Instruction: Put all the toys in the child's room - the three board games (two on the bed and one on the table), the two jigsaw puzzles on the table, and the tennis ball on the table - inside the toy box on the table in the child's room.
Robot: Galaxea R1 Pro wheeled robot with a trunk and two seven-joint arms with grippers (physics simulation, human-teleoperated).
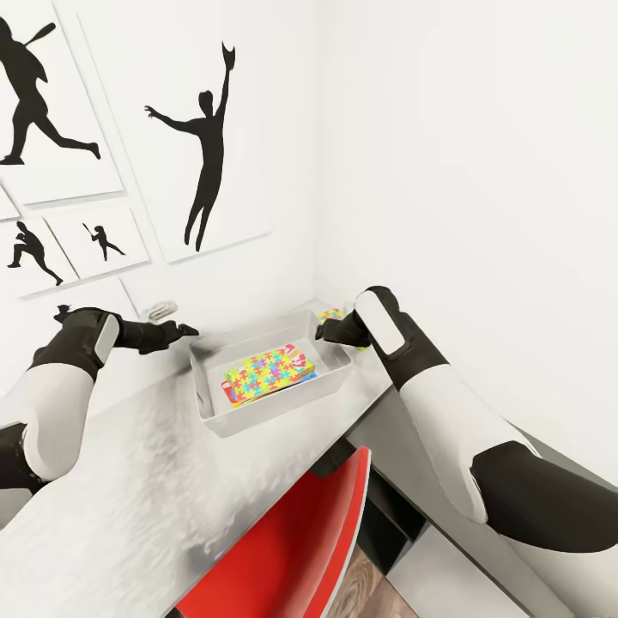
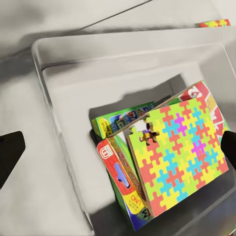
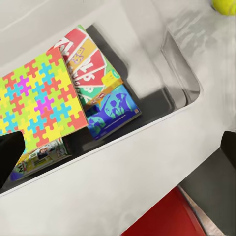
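Overhead, both pincers' gaps stay unclear; wrist views reveal board games [image 3: 105,105] under the puzzle [image 2: 177,152].

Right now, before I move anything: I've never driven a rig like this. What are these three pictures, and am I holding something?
You are driving a wheeled robot with two arms. The large picture comes from its head camera, looking down at the pale grey-white table. The left arm shows at left and the right arm at right. The two smaller pictures come from a camera at each wrist, looking along that arm's jaws. Both pairs of jaws stand open and hold nothing.

Between the arms sits the light grey lidless plastic toy box. Inside it, a flat multicoloured jigsaw puzzle slab lies on top of printed board game boxes. A second jigsaw slab and the small yellow-green tennis ball lie on the table outside the box. A red chair stands at the table's near edge.
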